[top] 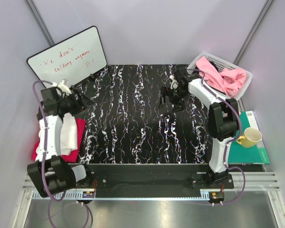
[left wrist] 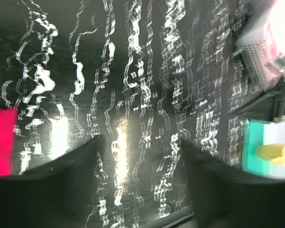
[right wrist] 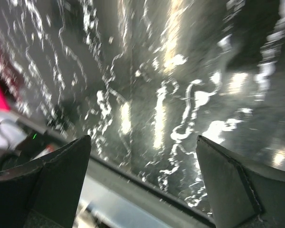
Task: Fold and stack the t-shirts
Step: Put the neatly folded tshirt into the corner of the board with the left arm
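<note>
Two tools hang over the black marbled tabletop point(top: 133, 118), each with nothing between its fingers. The left tool point(top: 85, 102), at the tabletop's left edge, has its jaws parted, and the right tool point(top: 170, 99), nearer the far right corner, is spread wide. A folded white t-shirt point(top: 69, 135) lies on a magenta-red t-shirt point(top: 59, 154) at the left edge, partly under the left arm. Pink t-shirts point(top: 223, 78) sit bunched in the white basket point(top: 217, 58) at the far right. A yellow mug point(top: 249, 137) stands on the teal mat point(top: 249, 154) at the right, and a whiteboard point(top: 69, 54) leans at the far left.
</note>
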Controlling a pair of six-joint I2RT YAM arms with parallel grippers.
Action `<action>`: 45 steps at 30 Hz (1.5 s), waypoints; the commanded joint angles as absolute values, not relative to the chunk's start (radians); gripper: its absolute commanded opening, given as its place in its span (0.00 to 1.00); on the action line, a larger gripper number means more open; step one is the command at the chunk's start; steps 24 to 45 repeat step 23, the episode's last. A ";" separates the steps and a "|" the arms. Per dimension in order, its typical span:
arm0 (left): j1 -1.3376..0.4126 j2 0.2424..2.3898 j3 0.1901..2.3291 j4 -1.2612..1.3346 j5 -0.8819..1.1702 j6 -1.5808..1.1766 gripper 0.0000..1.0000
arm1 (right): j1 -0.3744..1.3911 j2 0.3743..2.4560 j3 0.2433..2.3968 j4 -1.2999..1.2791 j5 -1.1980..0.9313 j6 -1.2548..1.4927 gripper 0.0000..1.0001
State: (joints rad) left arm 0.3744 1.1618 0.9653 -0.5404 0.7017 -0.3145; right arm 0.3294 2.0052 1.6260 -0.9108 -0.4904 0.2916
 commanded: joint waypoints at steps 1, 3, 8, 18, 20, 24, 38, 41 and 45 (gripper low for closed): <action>0.206 1.264 1.089 -0.612 0.442 -0.230 0.87 | 0.339 1.893 1.713 -0.899 -0.270 0.299 1.00; 0.113 1.356 1.166 -0.656 0.362 -0.192 0.98 | 0.339 1.856 1.726 -0.900 -0.174 0.296 1.00; -0.059 1.613 1.368 -0.785 0.235 -0.111 0.99 | 0.337 1.764 1.701 -0.904 -0.006 0.285 1.00; -0.182 1.928 1.644 -0.928 0.204 -0.037 0.99 | 0.327 1.641 1.562 -0.904 0.155 0.317 1.00; -0.196 1.960 1.677 -0.950 0.219 -0.011 0.99 | 0.327 1.632 1.536 -0.904 0.163 0.333 1.00; -0.207 1.973 1.698 -0.962 0.229 0.018 0.99 | 0.327 1.625 1.516 -0.902 0.167 0.350 1.00; -0.207 1.973 1.698 -0.962 0.229 0.018 0.99 | 0.327 1.625 1.516 -0.902 0.167 0.350 1.00; -0.207 1.973 1.698 -0.962 0.229 0.018 0.99 | 0.327 1.625 1.516 -0.902 0.167 0.350 1.00; -0.207 1.973 1.698 -0.962 0.229 0.018 0.99 | 0.327 1.625 1.516 -0.902 0.167 0.350 1.00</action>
